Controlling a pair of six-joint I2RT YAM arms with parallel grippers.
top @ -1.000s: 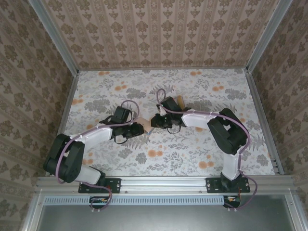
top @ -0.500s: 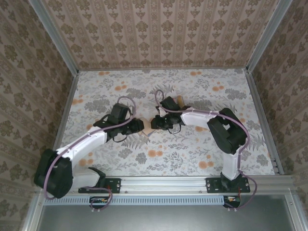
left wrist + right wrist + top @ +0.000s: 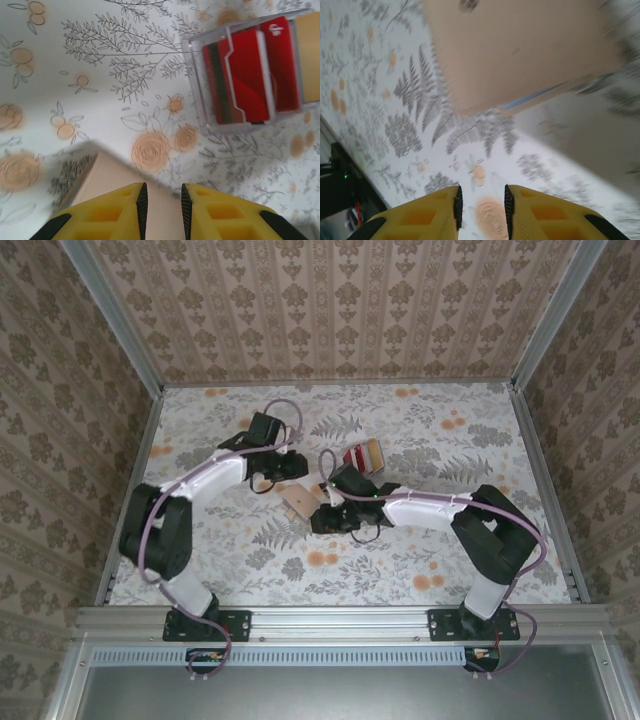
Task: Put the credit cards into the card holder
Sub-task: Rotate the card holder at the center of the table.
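The credit cards [image 3: 362, 456] stand in a clear plastic case at mid-table. In the left wrist view the red and dark red cards [image 3: 247, 75] fill the case, with a tan-yellow card [image 3: 310, 55] at its right end. The pinkish-tan card holder [image 3: 298, 500] lies flat on the table, a strip of light blue showing along its edge [image 3: 535, 97]. My left gripper [image 3: 297, 468] hovers just behind the holder [image 3: 110, 180], jaws slightly open and empty [image 3: 162, 200]. My right gripper [image 3: 316, 518] is beside the holder's near right corner [image 3: 520, 50], also slightly open and empty [image 3: 481, 205].
The floral tablecloth [image 3: 420, 540] covers the whole table, walled by patterned panels on three sides. An aluminium rail [image 3: 340, 618] runs along the near edge by the arm bases. Open cloth lies to the right and at the near side.
The left arm has swung back, off the holder. The right gripper has slid slightly nearer. The holder now lies free and the card case is uncovered.
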